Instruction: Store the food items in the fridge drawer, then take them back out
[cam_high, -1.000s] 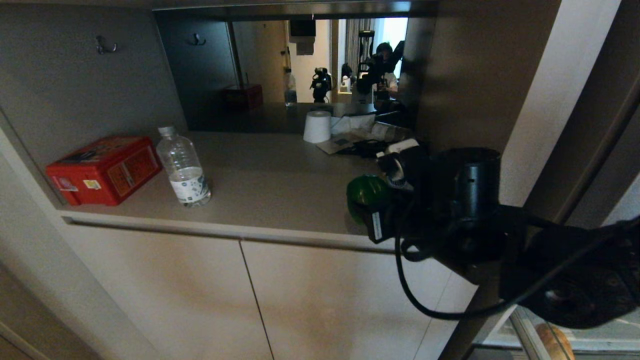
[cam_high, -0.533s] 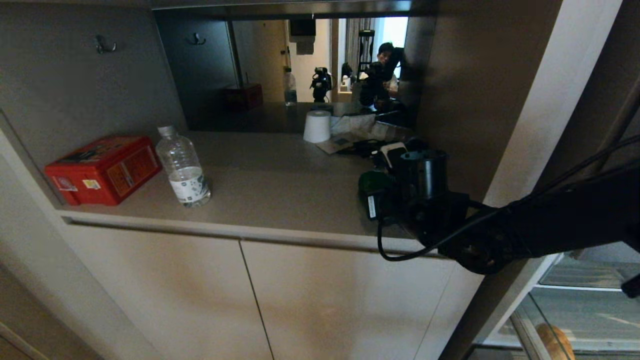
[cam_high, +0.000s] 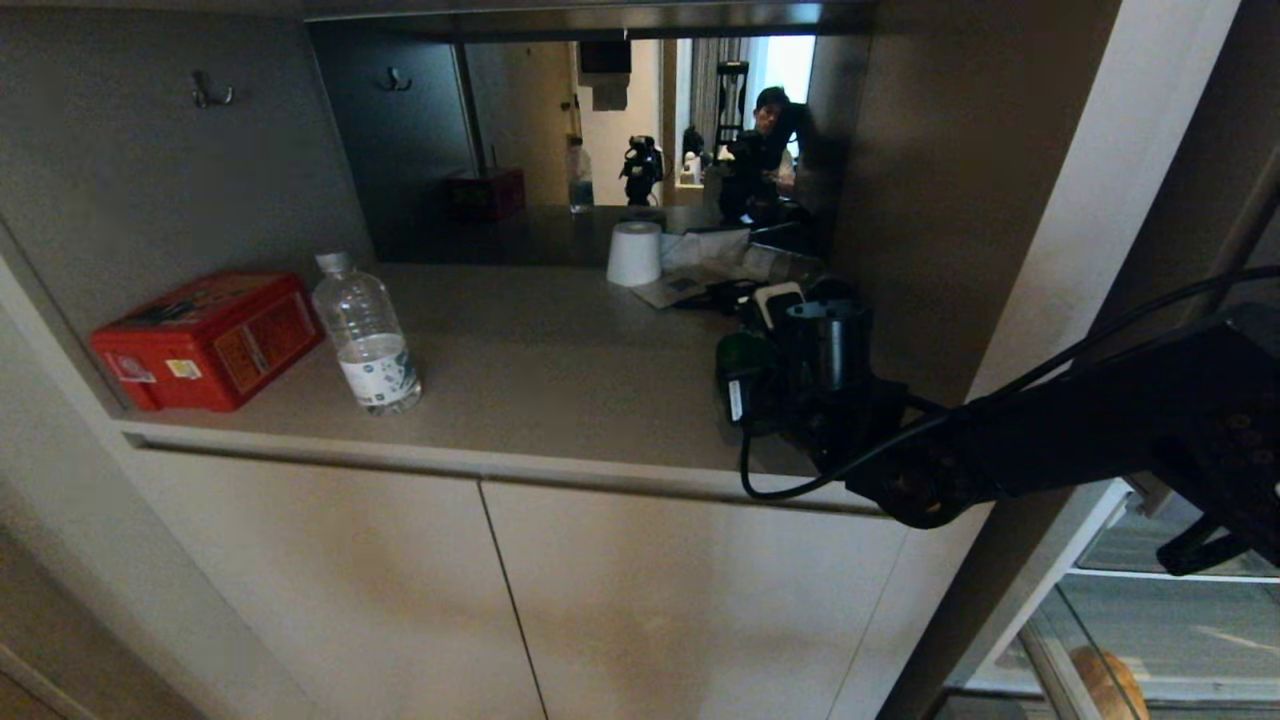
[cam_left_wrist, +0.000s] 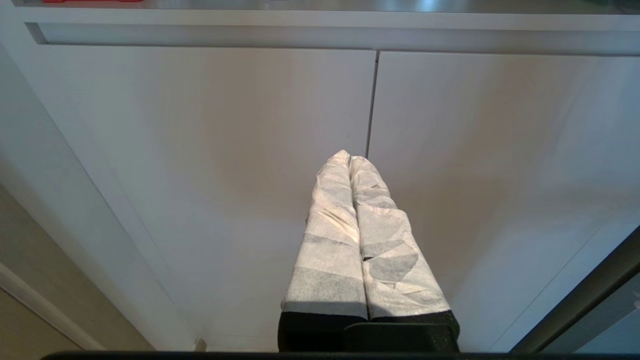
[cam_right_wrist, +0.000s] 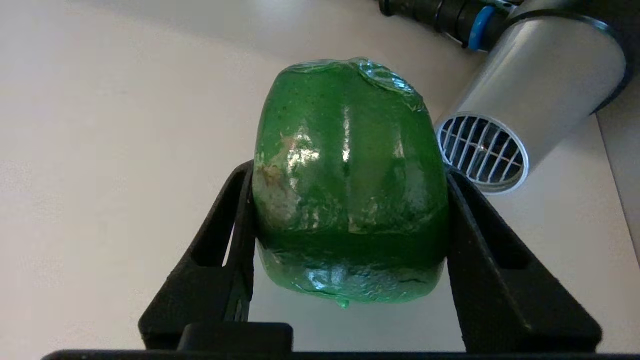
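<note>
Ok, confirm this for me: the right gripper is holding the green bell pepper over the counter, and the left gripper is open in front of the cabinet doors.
One thing is wrong: the left gripper is shut, fingers pressed together, as the left wrist view shows. The rest stands: the right gripper holds the green bell pepper over the counter, the left facing the cabinet doors.

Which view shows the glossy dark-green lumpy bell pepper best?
The right wrist view: the glossy dark-green lumpy bell pepper fills it, clamped in the right gripper. The head view shows a sliver behind the arm; the left wrist view, nothing.
</note>
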